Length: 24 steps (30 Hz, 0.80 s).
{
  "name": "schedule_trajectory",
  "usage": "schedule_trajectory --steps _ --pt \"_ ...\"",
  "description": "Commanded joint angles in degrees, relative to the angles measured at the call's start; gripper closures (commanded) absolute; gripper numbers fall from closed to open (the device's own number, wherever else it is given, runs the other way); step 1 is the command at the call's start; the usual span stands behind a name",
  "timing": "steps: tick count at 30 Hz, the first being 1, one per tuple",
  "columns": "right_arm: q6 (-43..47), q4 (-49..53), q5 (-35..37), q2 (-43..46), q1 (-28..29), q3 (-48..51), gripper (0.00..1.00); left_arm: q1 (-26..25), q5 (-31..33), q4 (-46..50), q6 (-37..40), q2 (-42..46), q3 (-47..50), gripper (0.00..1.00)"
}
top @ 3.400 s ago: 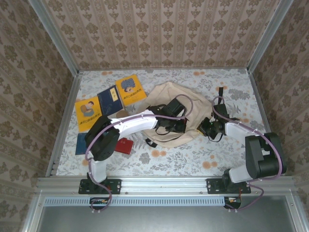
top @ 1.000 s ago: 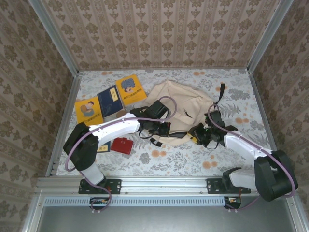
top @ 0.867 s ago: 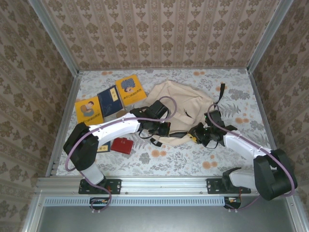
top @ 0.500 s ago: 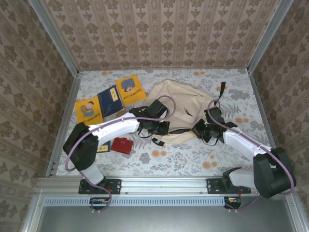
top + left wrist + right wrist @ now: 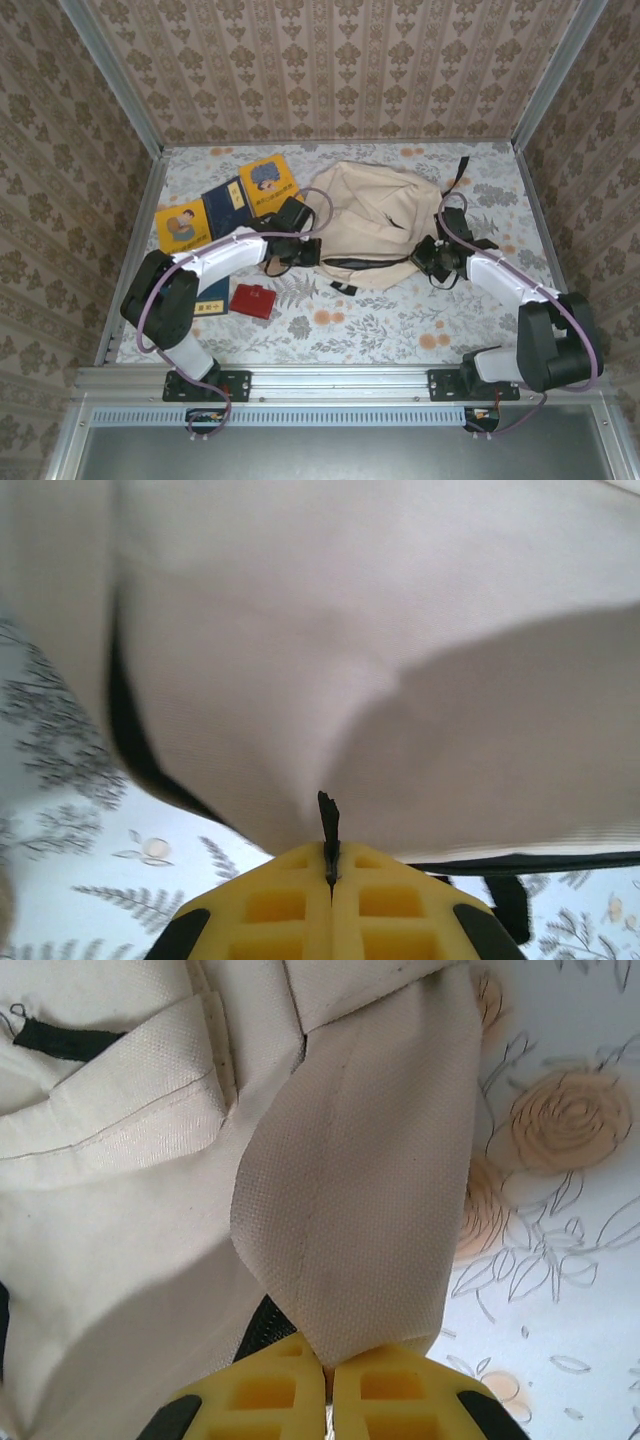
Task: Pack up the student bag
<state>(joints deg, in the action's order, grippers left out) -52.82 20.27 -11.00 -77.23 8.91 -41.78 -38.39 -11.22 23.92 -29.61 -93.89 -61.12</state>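
Observation:
The student bag [image 5: 372,222], a big beige fabric backpack, lies spread out in the middle of the table. My left gripper [image 5: 306,251] is at its left edge, and in the left wrist view the gripper [image 5: 329,858] is shut on a thin dark tab at the edge of the bag [image 5: 360,650]. At the bag's right edge, my right gripper [image 5: 427,257] holds the fabric. The right wrist view has that gripper [image 5: 328,1365] shut on a beige fabric flap [image 5: 360,1220] of the bag. The bag's inside is hidden.
Left of the bag lie a yellow book [image 5: 271,185], a dark blue book [image 5: 228,206] and another yellow book [image 5: 183,228]. A small red case [image 5: 253,300] and a blue book [image 5: 211,298] sit near the left arm. A black strap [image 5: 461,171] trails at the back right.
The two grippers have moved apart, the left one leftward while the right one is about where it was. The bag is still about as wide and sits about where it did.

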Motion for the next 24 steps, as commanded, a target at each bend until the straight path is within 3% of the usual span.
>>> schedule_trajectory --steps 1,7,12,18,24 --pt "5.1 3.5 3.9 -1.1 -1.1 -3.8 0.88 1.8 0.4 -0.5 3.3 0.1 0.7 1.0" --pt "11.4 12.6 5.4 3.5 1.7 -7.5 0.51 0.2 -2.4 -1.7 3.7 0.4 -1.3 1.0" --pt "24.5 19.5 9.4 3.8 8.4 -15.0 0.29 0.0 -2.2 -1.5 3.1 1.4 -2.5 1.0" --pt "43.1 20.3 15.2 -0.1 23.0 -23.4 0.2 0.6 -0.9 -0.8 1.8 1.9 -3.0 1.0" --pt "55.9 18.0 7.1 -6.4 27.3 -26.6 0.21 1.3 -1.5 -0.6 1.1 3.6 -3.6 1.0"
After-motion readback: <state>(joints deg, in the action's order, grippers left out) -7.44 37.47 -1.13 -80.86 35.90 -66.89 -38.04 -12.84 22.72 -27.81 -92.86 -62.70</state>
